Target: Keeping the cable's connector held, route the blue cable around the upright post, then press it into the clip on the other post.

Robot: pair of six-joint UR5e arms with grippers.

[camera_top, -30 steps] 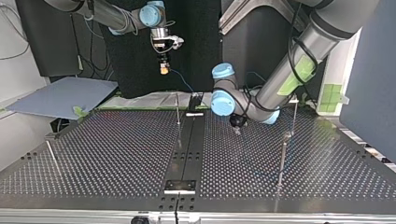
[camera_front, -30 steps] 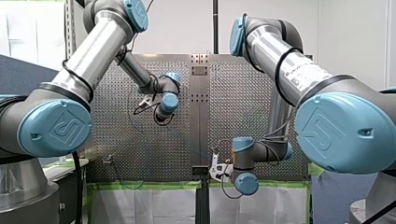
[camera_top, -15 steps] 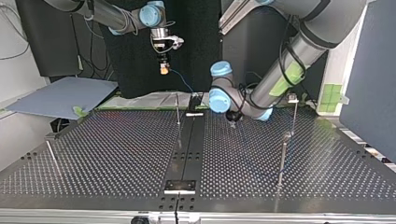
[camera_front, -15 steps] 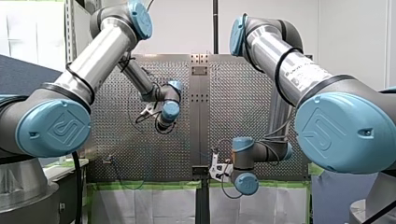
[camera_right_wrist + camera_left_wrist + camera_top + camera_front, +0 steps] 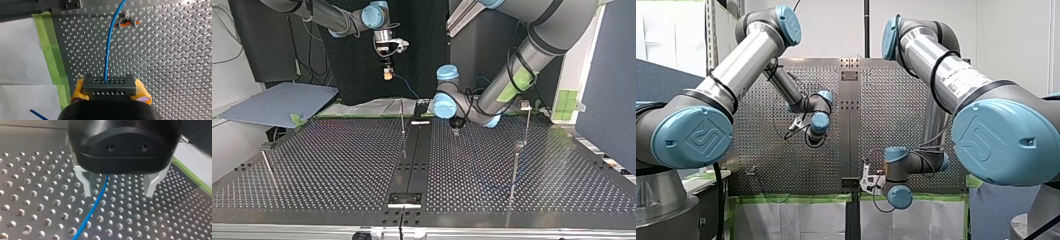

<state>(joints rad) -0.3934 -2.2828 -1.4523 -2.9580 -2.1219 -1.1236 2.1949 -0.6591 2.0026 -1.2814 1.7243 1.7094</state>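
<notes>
The blue cable [image 5: 96, 202] starts at the dark connector block [image 5: 109, 86]. The right gripper [image 5: 110, 92] pinches that block between its yellow pads [image 5: 77, 92]. From there the cable leads straight out ahead of the gripper and passes just beside a small fitting with an orange piece [image 5: 125, 22]. That fitting may be a post seen end-on; I cannot tell.

Take the thin upright post [image 5: 402, 117] by the table's centre strip as the mark. The connector hangs raised behind and above it, a little to its left in the top view, and the cable drops toward the table behind the post.

The left gripper [image 5: 118, 193] sits low over the perforated table [image 5: 30, 202], near the post on its right in the top view. Its pale fingers [image 5: 86, 183] are spread and hold nothing. The cable lies between them, closer to one finger, and its length runs roughly across the line along which they would close. The left arm is plainly the nearer one to the slack, so I judge a pinch there comes next. That arm comes down from a high elbow, wrist bent toward the table. The post with a clip-like top [image 5: 526, 106] stands well apart from the thin post, further right.
</notes>
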